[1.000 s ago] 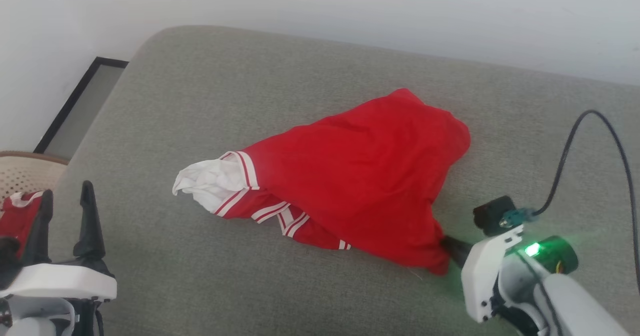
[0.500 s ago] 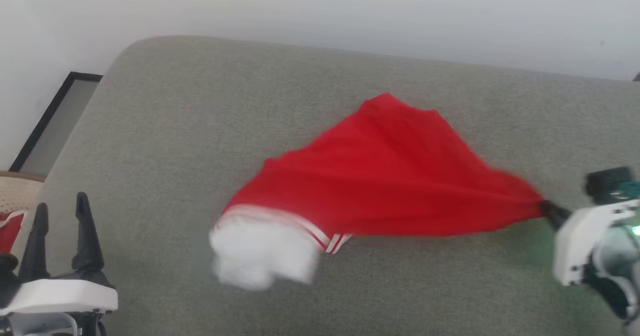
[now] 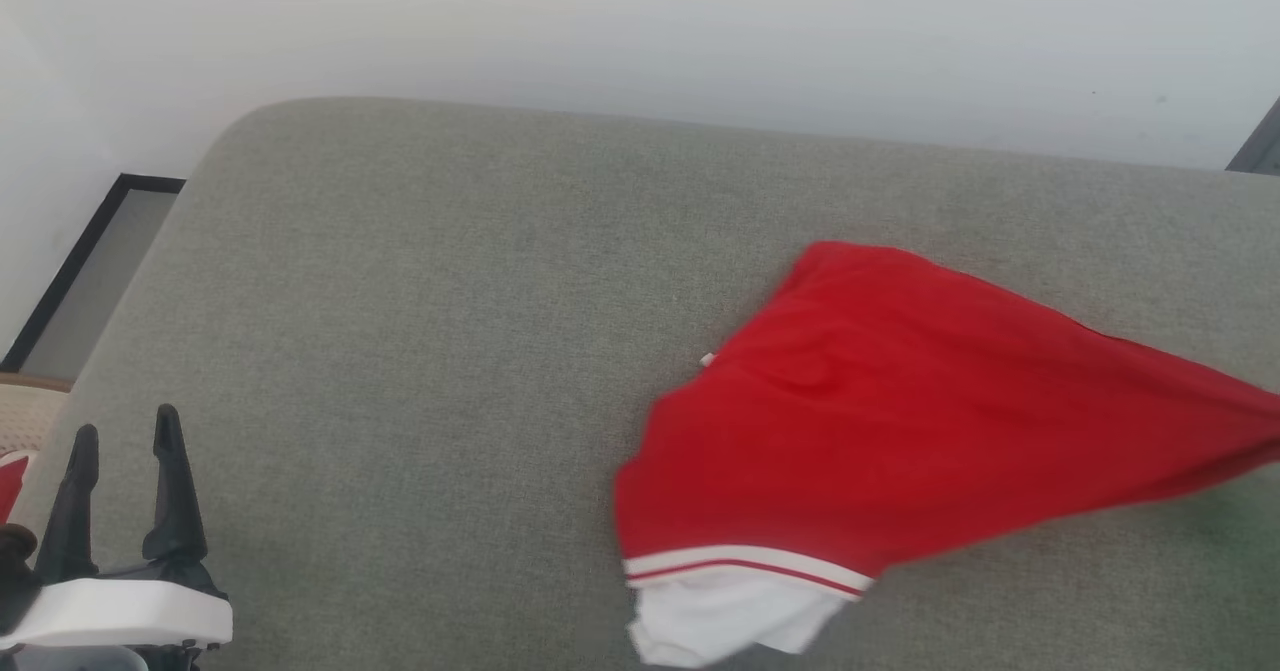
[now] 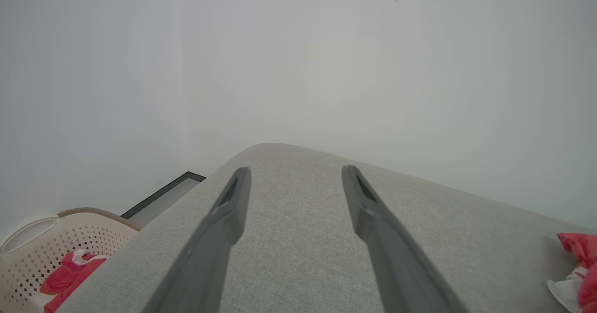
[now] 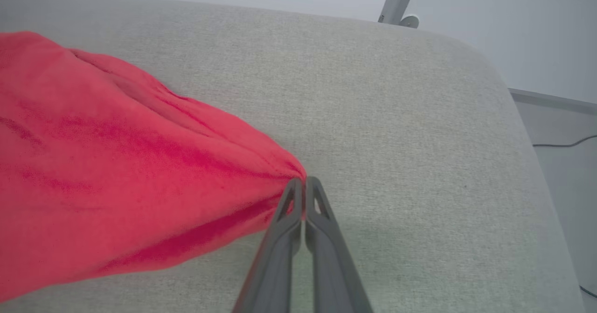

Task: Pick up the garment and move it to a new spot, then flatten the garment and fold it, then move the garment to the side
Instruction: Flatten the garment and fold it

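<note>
Left gripper [image 3: 125, 429]: low at the left of the head view, fingers pointing up and spread wide, nothing between them (the wrist view shows the same gap). White wrist housing [image 3: 120, 616] sits right below it. Right gripper [image 5: 304, 182]: fingertips pressed together, pinching a bunched corner of the garment [image 5: 116, 163]. Right wrist looks tilted down at a shallow angle, but the wide-angle lens makes that hard to confirm.

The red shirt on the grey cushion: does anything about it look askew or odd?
Yes. The garment is not lying flat: the right gripper, shut on one end, holds it drawn into a taut cone, while its white sleeve sags crumpled at the near side of the cushion. No tear or spill shows.
</note>
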Robot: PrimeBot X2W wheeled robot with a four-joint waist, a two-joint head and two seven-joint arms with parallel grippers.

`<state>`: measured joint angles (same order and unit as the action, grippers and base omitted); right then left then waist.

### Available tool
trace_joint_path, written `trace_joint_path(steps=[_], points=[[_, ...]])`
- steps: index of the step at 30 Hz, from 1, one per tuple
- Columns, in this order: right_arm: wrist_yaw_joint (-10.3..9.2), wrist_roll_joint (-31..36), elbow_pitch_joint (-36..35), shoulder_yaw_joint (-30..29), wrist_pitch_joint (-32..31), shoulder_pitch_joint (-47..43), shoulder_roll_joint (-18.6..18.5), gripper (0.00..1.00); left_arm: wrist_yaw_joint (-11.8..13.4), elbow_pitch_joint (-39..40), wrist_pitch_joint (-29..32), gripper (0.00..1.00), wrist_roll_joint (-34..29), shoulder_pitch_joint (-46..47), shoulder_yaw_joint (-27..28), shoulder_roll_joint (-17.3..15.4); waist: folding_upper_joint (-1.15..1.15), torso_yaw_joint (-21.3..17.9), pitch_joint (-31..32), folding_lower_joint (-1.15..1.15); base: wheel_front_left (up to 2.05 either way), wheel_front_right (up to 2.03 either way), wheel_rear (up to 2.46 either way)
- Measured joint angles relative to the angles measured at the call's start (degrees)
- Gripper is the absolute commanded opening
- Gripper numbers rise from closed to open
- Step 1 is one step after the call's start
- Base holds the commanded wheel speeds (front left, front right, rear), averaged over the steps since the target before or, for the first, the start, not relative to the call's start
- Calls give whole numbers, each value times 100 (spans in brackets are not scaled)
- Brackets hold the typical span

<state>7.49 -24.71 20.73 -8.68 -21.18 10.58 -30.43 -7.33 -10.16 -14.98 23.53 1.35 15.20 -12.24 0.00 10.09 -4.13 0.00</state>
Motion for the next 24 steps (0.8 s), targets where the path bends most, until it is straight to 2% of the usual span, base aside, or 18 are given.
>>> trace_joint_path(steps=[4,12,13,14,16,17,18,24], points=[[0,103,142,-213,-8,-37,33,0,0,11,-1,100,9,-9,-14,-43,0,-14,14,0,0,0,0],[-1,283,743,-231,-54,-25,375,0,-1,37,0,100,-5,-4,-114,-73,0,10,-64,0,0,0,0],[0,301,821,-207,-49,19,434,24,-1,36,0,100,-5,4,-125,-73,0,14,-76,0,0,0,0],[0,318,907,-176,-33,71,475,36,-1,35,0,100,-5,16,-135,-70,0,18,-88,0,0,0,0],[0,323,1102,-115,-34,179,525,41,-1,22,0,100,-4,37,-145,-68,0,23,-109,0,0,0,0],[0,324,1183,-107,-33,224,547,65,-1,20,0,100,-4,45,-160,-68,0,26,-114,0,0,0,0],[0,345,1266,-94,-33,264,550,100,-1,20,0,100,-2,57,-172,-65,0,28,-119,0,0,0,0],[0,346,1580,-58,-2,499,465,100,-1,5,0,100,0,103,-179,-91,0,5,-125,0,0,0,0]])
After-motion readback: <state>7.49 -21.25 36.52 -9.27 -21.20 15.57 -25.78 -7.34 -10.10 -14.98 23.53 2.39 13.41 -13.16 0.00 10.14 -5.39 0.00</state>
